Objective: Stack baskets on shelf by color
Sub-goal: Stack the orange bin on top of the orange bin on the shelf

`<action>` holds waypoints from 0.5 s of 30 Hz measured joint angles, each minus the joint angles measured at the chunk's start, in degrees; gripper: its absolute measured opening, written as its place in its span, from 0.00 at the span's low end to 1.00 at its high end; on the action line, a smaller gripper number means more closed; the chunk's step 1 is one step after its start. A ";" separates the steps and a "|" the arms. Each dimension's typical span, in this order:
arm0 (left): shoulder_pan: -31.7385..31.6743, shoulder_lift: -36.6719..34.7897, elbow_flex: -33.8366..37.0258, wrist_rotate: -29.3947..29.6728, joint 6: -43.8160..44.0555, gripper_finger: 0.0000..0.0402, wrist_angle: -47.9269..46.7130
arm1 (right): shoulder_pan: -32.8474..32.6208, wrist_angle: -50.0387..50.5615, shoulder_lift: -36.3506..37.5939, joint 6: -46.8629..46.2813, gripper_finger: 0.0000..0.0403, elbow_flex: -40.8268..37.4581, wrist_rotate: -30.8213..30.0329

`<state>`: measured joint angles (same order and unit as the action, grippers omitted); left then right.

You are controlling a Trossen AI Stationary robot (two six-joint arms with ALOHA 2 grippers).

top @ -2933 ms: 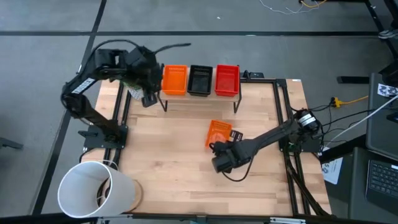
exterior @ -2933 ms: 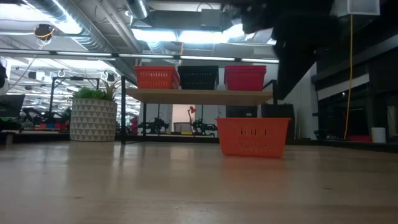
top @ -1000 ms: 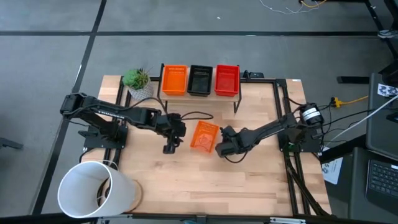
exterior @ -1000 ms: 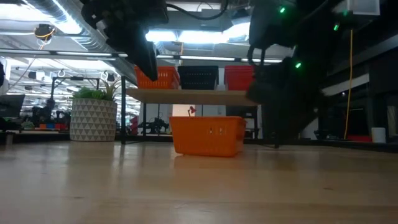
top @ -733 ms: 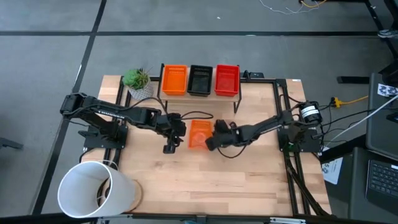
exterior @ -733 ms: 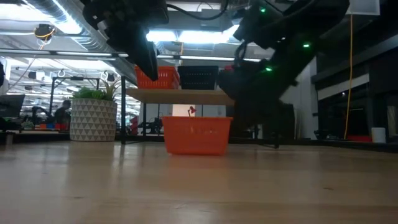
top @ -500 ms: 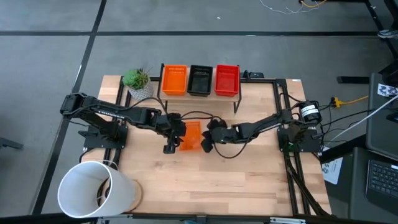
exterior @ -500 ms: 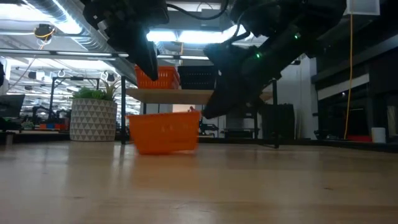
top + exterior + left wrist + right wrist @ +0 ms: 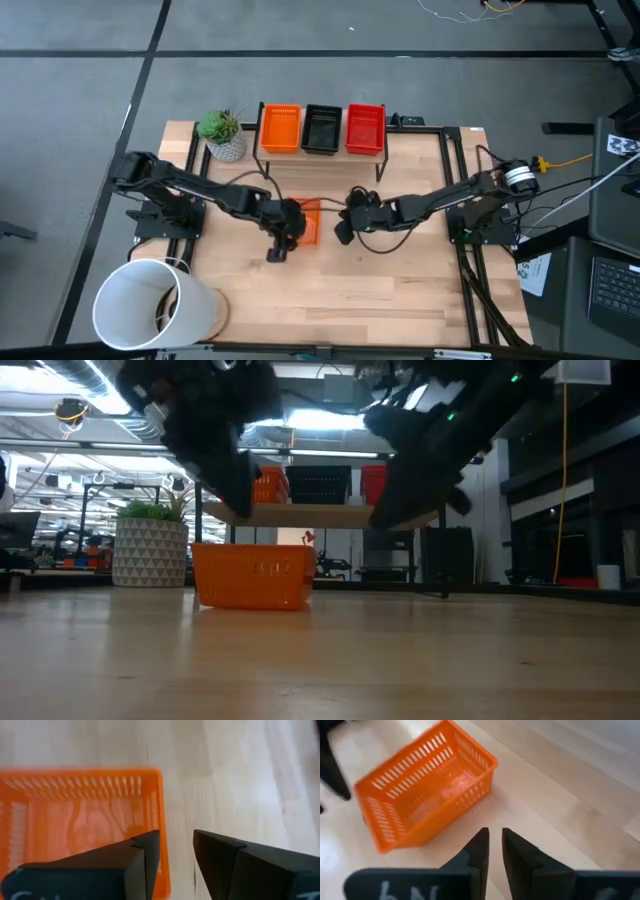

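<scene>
A loose orange basket [image 9: 308,218] [image 9: 250,575] stands upright on its bottom at the table's middle. My left gripper [image 9: 288,230] [image 9: 176,847] hovers over the basket's left part, open, one finger above its inside and one beyond a short wall [image 9: 161,805]; I cannot tell whether it touches. My right gripper [image 9: 344,228] [image 9: 495,837] is shut, just right of the basket [image 9: 425,795] and apart from it. On the shelf [image 9: 320,515] at the far edge sit an orange [image 9: 280,128], a black [image 9: 322,128] and a red basket [image 9: 365,128].
A potted plant [image 9: 222,132] [image 9: 150,550] stands left of the shelf. A large white bucket [image 9: 150,305] lies at the near left corner. Black frame rails [image 9: 455,190] run along both table sides. Bare wood [image 9: 340,290] lies near the basket's near side.
My right gripper swept toward the table's left, pushing the orange basket a short way left along the table, then drew back a little to the right, leaving it. My left gripper moved right and nearer, ending over the basket's left part.
</scene>
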<state>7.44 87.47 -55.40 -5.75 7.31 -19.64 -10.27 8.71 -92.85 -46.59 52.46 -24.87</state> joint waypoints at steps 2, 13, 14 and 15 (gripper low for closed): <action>0.47 1.65 0.00 0.33 0.22 0.29 0.43 | -0.99 2.85 1.94 -1.36 0.13 0.05 -0.17; 1.89 8.50 -0.15 6.84 0.28 0.36 2.11 | -7.21 15.00 8.90 -8.00 0.13 0.03 -2.53; 1.99 9.28 -0.11 6.75 0.28 0.36 2.30 | -7.54 15.80 9.11 -8.49 0.13 0.03 -2.50; 2.12 10.16 -0.11 6.91 0.28 0.36 2.91 | -7.90 16.26 9.20 -8.74 0.13 0.03 -2.52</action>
<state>9.57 97.63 -55.51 1.15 7.60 -16.73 -18.17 24.96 -83.65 -55.34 52.49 -27.38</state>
